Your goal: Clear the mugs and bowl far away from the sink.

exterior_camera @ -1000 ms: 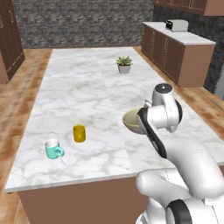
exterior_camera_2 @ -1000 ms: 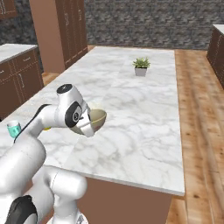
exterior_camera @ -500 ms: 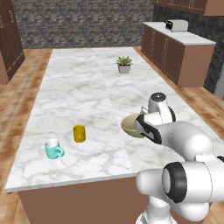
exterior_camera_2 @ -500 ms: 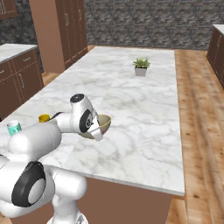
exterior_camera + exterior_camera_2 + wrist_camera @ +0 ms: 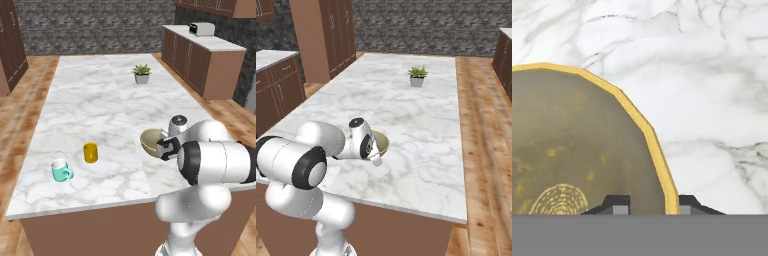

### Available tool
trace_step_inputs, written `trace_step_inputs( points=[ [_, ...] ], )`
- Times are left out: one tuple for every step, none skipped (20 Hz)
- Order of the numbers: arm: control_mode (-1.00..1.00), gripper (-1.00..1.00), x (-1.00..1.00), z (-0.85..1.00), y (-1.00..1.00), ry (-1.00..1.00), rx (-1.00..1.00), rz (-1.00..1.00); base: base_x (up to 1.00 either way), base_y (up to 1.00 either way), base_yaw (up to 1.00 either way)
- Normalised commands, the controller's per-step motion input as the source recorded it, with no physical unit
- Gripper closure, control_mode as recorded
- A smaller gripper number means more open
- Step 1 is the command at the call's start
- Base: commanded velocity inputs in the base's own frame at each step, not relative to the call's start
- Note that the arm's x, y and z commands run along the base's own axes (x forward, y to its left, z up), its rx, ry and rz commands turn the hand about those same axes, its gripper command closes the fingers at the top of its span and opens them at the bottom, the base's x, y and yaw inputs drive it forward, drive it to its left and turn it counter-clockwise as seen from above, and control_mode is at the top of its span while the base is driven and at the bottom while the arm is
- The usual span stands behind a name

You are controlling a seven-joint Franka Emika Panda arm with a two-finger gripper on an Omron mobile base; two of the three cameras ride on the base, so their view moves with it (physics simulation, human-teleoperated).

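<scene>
The tan-olive bowl (image 5: 151, 140) (image 5: 381, 142) sits at the near right of the marble island (image 5: 100, 110), tilted a little toward the arm. My gripper (image 5: 163, 148) (image 5: 376, 153) is at its near rim. In the hand view my gripper (image 5: 651, 206) straddles the yellow rim of the bowl (image 5: 572, 150), and a gap shows between the inner fingertip (image 5: 616, 205) and the rim, so the jaws stand slightly open. The teal mug (image 5: 60, 171) and the yellow mug (image 5: 90, 152) stand at the near left of the island. The sink is out of view.
A small potted plant (image 5: 142, 74) (image 5: 417, 76) stands at the far end of the island. A side counter with a toaster (image 5: 202, 29) runs along the right wall. Wooden floor surrounds the island, and its near edge lies just below the bowl.
The arm has folded down and the bowl is still on the counter. The jaws have parted a little from the rim.
</scene>
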Motion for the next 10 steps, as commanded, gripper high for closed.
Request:
trace_step_inputs(
  points=[
    [-1.00,1.00,0.45,-0.70,0.00,0.04,0.00,0.02,0.00,0.00,0.00],
    [-1.00,1.00,0.49,-0.74,0.00,0.05,0.00,0.02,0.00,0.00,0.00],
    [-1.00,1.00,0.40,-0.73,0.00,0.03,0.00,0.01,0.00,0.00,0.00],
    [-1.00,1.00,0.24,-0.36,0.00,0.00,0.00,0.00,0.00,0.00,0.00],
    [-1.00,1.00,0.17,-0.15,0.00,0.00,0.00,0.00,0.00,0.00,0.00],
    [-1.00,-1.00,0.09,0.00,0.00,0.00,0.00,0.00,0.00,0.00,0.00],
    [-1.00,-1.00,0.11,0.00,0.00,0.00,0.00,0.00,0.00,0.00,0.00],
    [-1.00,-1.00,0.01,0.01,0.00,0.00,0.00,0.00,0.00,0.00,0.00],
    [-1.00,-1.00,0.00,0.07,0.00,0.00,0.00,0.00,0.00,0.00,0.00],
    [-1.00,-1.00,0.00,0.19,0.00,0.00,0.00,0.00,0.00,0.00,0.00]
  ],
)
